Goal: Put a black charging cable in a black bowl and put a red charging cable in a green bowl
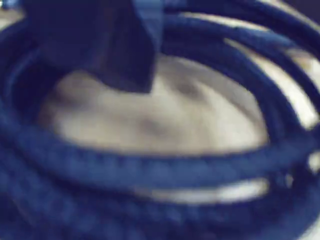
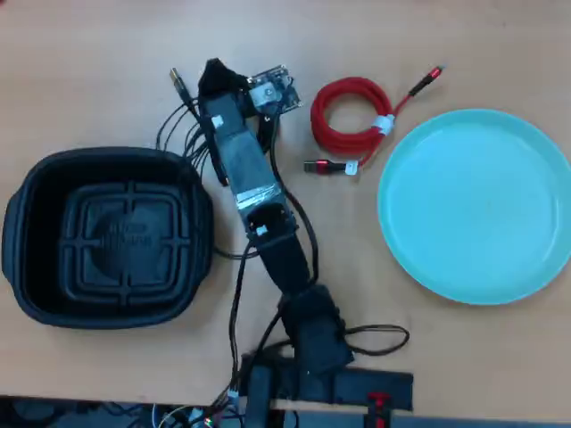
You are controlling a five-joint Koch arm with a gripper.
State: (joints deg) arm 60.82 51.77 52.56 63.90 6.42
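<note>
Here, in the overhead view, your arm (image 2: 259, 214) reaches up the middle of the worktop (image 2: 80, 53) from its base at the bottom edge, and its head sits near the top, between the black bowl (image 2: 27, 241) on the left and the red charging cable (image 2: 343, 111) on the right. You have bare worktop above the arm and along the whole top edge; the bowl's rim lies close to the arm's left side, with loose black strands between them. The green bowl (image 2: 473, 205) fills the right side, its rim running to the picture's right edge, and it holds nothing; the black bowl also holds nothing. The red charging cable rests coiled on the worktop just beside the green bowl's upper left rim, apart from the arm. In the wrist view the black charging cable (image 1: 150, 170) curls in blurred loops around pale worktop, right under the camera, and a dark part of the fingers (image 1: 135, 55) hangs down inside the coil. You cannot tell from either view how far apart the fingers stand or whether they touch the cable.
</note>
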